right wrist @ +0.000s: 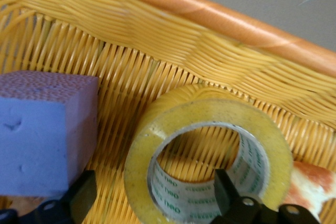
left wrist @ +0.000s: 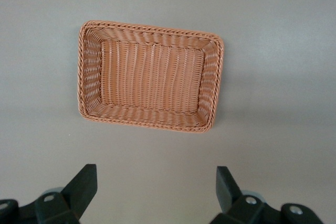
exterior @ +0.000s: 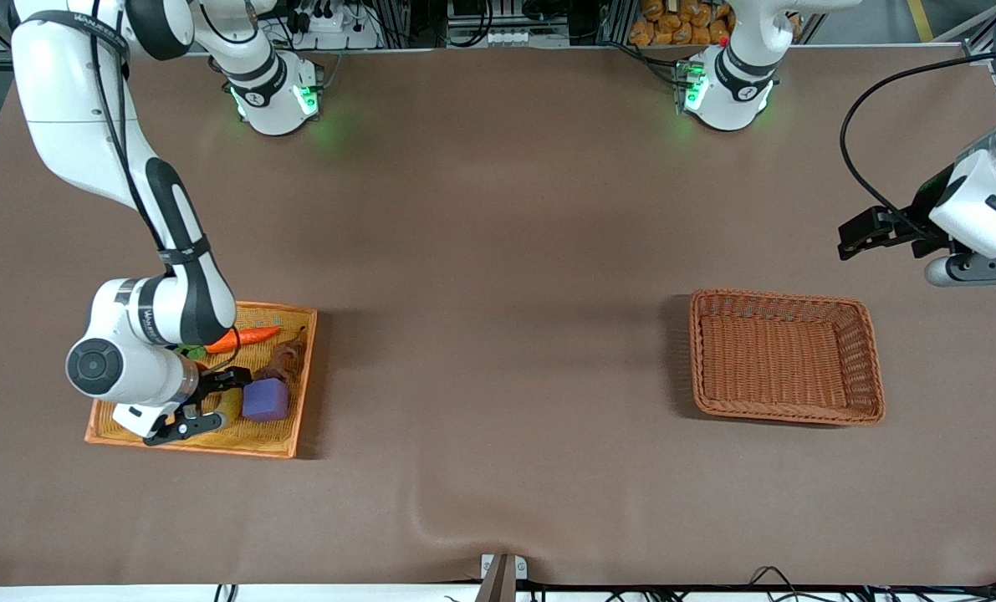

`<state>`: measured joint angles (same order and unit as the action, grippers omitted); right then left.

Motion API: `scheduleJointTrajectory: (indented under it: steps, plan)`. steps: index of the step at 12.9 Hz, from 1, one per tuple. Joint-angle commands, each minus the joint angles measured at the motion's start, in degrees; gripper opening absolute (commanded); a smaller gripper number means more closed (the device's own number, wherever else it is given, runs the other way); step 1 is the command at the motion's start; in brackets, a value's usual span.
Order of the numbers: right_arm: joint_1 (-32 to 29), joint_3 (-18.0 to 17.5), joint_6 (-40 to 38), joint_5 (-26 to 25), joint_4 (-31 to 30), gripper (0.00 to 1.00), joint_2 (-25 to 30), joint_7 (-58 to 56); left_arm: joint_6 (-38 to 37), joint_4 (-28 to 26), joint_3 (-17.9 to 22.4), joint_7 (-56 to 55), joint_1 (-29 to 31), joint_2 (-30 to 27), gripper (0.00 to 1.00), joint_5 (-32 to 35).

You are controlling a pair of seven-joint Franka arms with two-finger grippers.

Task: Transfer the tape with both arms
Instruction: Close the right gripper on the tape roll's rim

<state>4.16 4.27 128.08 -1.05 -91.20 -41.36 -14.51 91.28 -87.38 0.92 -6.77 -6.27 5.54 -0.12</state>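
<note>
The tape (right wrist: 210,111), a yellowish ring with a grey printed core, lies in the yellow woven tray (right wrist: 220,19) close to its wall, beside the purple cube (right wrist: 44,129). My right gripper (right wrist: 153,182) is open and low in the tray. One finger is inside the ring's hole and the other is outside, between the tape and the cube, so the ring's wall sits between them. In the front view the right gripper (exterior: 201,407) covers most of the tape. My left gripper (exterior: 853,237) is open and empty, up in the air at the left arm's end of the table, and waits.
The tray (exterior: 299,368) also holds an orange carrot toy (exterior: 247,337), the purple cube (exterior: 264,399) and a brownish toy (exterior: 284,359). An orange-and-white thing (right wrist: 312,182) lies beside the tape. An empty brown wicker basket (exterior: 870,359) shows in the left wrist view (left wrist: 151,27).
</note>
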Motion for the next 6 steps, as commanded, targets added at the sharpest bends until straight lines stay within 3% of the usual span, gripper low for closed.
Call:
scheduleJointTrajectory:
  steps: [1,3,6]
  plan:
    - [-0.4,-0.3,1.8,-0.2,-1.3,0.45,0.1,-1.7,0.6,0.3,0.0,-0.5,-0.2,0.0,1.00,-1.0]
    - [-0.4,-0.3,1.5,-0.2,-1.2,0.04,0.2,-1.8,1.0,0.2,0.1,-0.3,-0.1,0.0,1.00,-0.6]
    - [0.0,-0.3,0.8,-0.1,-1.0,0.00,1.5,-1.1,1.0,0.2,0.1,0.0,-0.1,0.0,1.00,-0.2]
